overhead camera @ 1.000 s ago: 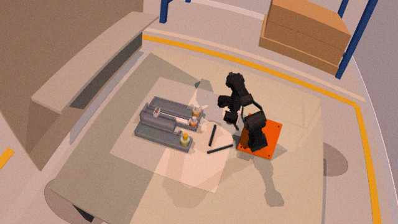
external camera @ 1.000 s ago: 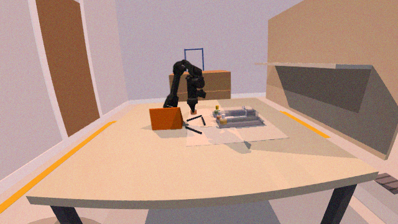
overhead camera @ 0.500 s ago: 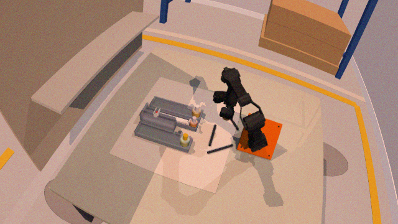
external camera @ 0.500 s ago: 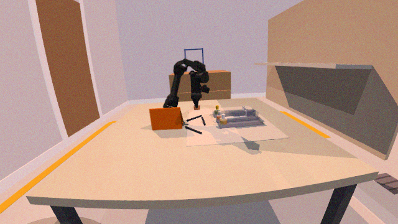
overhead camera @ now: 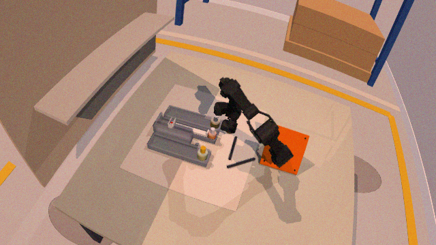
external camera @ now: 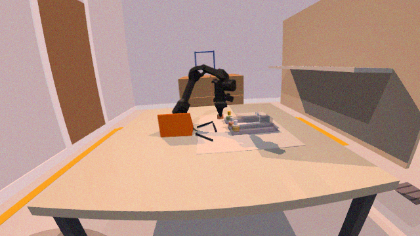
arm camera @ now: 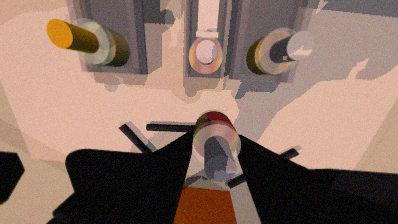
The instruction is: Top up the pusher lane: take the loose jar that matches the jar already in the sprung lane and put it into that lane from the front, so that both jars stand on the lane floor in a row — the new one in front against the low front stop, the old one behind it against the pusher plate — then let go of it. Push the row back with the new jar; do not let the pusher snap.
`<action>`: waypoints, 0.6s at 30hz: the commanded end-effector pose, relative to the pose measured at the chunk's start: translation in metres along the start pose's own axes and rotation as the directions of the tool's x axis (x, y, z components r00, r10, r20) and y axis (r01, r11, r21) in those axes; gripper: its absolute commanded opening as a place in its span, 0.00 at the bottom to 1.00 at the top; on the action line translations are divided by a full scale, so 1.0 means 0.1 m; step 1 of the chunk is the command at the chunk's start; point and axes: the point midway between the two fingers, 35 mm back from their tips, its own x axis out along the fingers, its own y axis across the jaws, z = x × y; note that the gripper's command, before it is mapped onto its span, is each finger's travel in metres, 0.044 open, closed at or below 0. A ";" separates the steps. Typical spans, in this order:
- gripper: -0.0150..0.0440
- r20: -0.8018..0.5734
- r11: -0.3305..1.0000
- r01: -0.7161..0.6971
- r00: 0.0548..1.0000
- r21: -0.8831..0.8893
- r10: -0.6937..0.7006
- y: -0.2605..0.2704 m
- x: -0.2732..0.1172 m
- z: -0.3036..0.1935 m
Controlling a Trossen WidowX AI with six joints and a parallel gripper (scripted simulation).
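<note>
overhead, low tabletop side, close gripper view

Jar in pincer [arm camera: 216,145] [external camera: 220,115]: dark red and olive, grey cap. Beyond pincer, middle jar [overhead camera: 212,133] [arm camera: 206,56] orange-pink, white cap; left-of-view jar [overhead camera: 202,154] [arm camera: 104,44] pale green, yellow cap.
</note>
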 end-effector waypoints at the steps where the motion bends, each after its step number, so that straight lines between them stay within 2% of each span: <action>1: 0.25 0.010 1.000 -0.004 1.000 -0.008 0.005 0.07 0.07 0.18; 18: 0.25 0.009 1.000 -0.013 1.000 -0.014 0.013 0.14 0.39 0.30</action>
